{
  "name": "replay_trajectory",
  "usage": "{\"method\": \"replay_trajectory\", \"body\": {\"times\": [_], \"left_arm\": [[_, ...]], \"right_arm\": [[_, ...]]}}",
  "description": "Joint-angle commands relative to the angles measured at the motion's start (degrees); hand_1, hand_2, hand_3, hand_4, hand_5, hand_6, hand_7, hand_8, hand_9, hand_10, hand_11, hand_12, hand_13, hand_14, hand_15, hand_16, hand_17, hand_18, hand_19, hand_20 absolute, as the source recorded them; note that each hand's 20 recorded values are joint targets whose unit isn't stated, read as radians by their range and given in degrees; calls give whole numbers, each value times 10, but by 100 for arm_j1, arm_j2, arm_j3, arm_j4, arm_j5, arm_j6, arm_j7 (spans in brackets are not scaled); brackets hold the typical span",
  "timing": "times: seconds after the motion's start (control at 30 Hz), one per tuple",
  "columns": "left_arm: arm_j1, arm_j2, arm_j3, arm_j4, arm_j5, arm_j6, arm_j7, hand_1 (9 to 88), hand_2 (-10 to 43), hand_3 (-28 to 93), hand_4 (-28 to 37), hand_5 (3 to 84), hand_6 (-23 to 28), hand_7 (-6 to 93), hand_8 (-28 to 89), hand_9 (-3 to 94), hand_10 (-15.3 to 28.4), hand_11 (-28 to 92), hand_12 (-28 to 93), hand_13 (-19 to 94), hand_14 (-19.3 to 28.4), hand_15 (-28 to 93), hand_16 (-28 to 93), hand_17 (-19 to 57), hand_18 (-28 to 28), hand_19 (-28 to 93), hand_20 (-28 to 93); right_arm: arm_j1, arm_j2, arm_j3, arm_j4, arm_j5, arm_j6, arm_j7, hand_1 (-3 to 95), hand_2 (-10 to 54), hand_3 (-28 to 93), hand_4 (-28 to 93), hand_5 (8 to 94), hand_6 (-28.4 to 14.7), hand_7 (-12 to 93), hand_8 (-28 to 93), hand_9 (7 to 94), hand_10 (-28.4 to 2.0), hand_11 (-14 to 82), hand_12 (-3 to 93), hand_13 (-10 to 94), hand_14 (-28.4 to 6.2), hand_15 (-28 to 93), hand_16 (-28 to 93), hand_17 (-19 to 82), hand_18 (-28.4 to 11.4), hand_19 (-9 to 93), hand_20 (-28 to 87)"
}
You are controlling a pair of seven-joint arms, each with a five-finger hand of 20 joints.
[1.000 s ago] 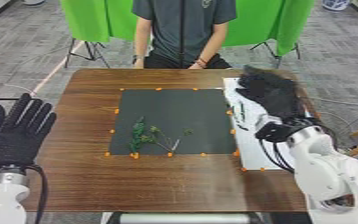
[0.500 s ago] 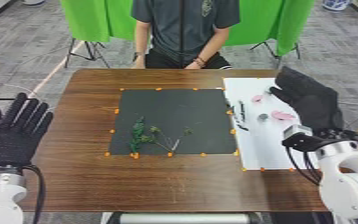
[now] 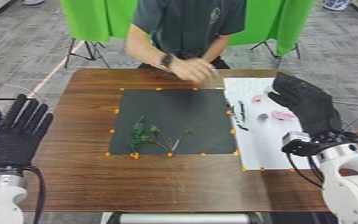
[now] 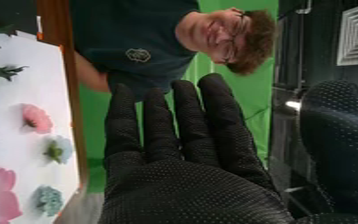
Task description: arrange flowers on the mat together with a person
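In the head view my left hand (image 3: 15,131) is at the far left, palm up, fingers straight. My right hand (image 3: 310,102) is over the right edge of the white sheet, and in the right wrist view the right hand (image 4: 189,185) has straight fingers and holds nothing. Green sprigs (image 3: 138,134) and thin stems (image 3: 162,141) lie on the lower part of the dark mat (image 3: 171,107). Pink flowers (image 3: 283,115) and a grey-blue one (image 3: 263,117) rest on the white sheet (image 3: 262,145). A person's hand (image 3: 193,70) is above the mat's far edge.
Orange markers (image 3: 169,155) line the mat and the sheet. More green stems (image 3: 240,115) lie along the sheet's left side. The brown wooden table (image 3: 149,185) extends in front of the mat.
My right hand has moved right, away from the middle of the white sheet, uncovering the flowers. The person's hand has risen from the lap to the table's far edge. My left hand has stayed put.
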Motion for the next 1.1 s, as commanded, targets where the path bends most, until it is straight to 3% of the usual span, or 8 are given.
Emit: {"method": "replay_trajectory", "body": {"times": [0.03,0.47,0.77,1.1], "left_arm": [[18,1,120,-28,-37,-70,-13,250,142,716,-283,427,75,75,-90,353,134,156,47,267,117,173,-64,-13,97,221,92],[15,58,142,-56,6,-77,-60,252,141,715,-283,426,75,75,-90,353,134,159,47,267,118,175,-65,-15,98,224,92],[155,-20,97,-99,11,0,-105,253,142,712,-283,428,76,75,-90,354,134,159,47,268,120,177,-64,-15,97,223,91],[75,-14,136,-72,-7,-76,-90,252,143,714,-283,429,75,76,-90,357,134,160,47,269,120,178,-65,-16,98,225,92]], "right_arm": [[105,61,-60,-21,-156,-59,-17,144,96,828,-235,418,-66,95,-100,372,-126,48,107,276,-89,92,68,129,-128,288,73],[135,139,-279,-32,-462,65,35,162,81,826,-235,424,-64,104,-102,373,-125,51,109,285,-93,95,77,125,-133,303,73],[140,165,-346,-15,-693,49,107,178,65,822,-233,423,-65,105,-102,371,-125,50,108,284,-92,93,81,124,-133,308,70],[265,349,-485,61,-1142,227,141,197,48,819,-232,422,-65,110,-104,364,-128,51,110,279,-95,95,82,133,-130,324,71]]}}
